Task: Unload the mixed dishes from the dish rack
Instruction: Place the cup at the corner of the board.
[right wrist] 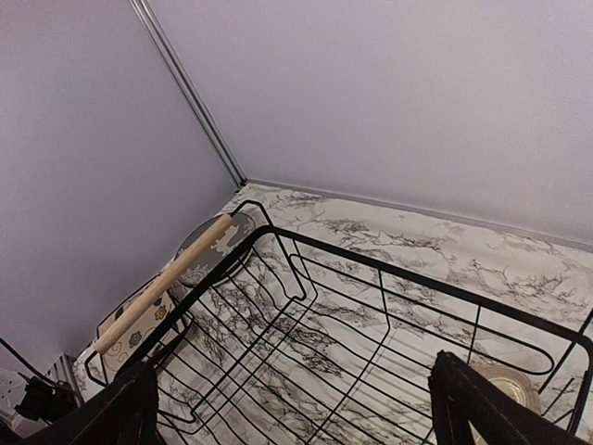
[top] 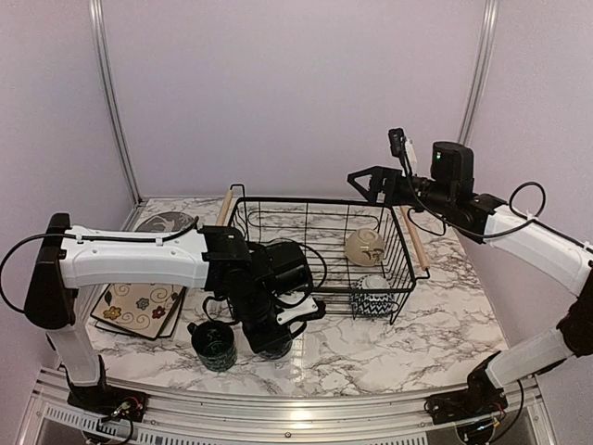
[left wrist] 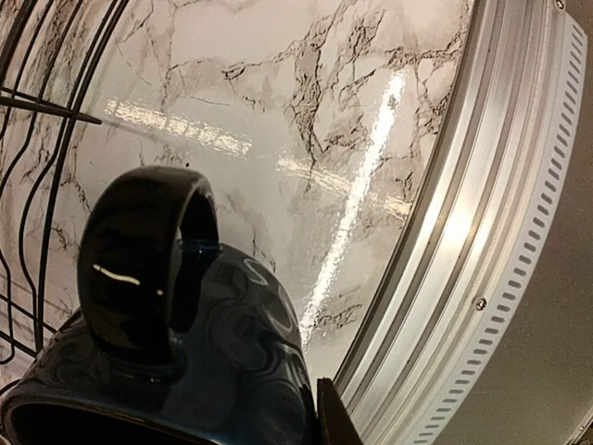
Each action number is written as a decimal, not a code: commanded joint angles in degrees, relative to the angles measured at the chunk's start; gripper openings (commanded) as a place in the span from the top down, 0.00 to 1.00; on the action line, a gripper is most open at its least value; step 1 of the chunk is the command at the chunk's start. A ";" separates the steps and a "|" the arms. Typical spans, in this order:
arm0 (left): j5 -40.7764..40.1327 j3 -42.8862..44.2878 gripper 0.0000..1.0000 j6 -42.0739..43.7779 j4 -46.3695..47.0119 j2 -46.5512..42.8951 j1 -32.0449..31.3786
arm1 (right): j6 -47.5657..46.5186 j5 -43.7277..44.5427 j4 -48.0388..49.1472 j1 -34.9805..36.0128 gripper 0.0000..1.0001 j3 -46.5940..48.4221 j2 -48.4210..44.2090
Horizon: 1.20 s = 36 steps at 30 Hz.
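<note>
**Left wrist view: mug going down**

The left tool (top: 278, 326) looks clamped on a dark blue mug (left wrist: 185, 352), lower centre, just outside the dish rack (top: 320, 201). Set it upright on the tabletop (top: 445, 324), clear of the second mug (top: 213, 345). Fingers of the right tool (top: 373, 183) stand apart.

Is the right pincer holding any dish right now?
No, the right wrist view shows the right pincer wide open, with only the dish rack visible in the gap.
</note>
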 commanded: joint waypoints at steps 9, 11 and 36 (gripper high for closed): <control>-0.62 0.08 1.00 0.60 -2.09 5.52 -0.45 | -2.00 1.67 -3.25 -0.39 0.02 2.06 -1.36; -1.16 -0.01 0.94 0.52 -2.23 5.70 -0.45 | -2.25 1.75 -3.51 -0.43 0.02 2.09 -1.29; -1.54 2.80 0.40 3.40 3.37 -5.31 2.05 | -16.24 16.66 -26.96 6.63 0.01 10.69 4.85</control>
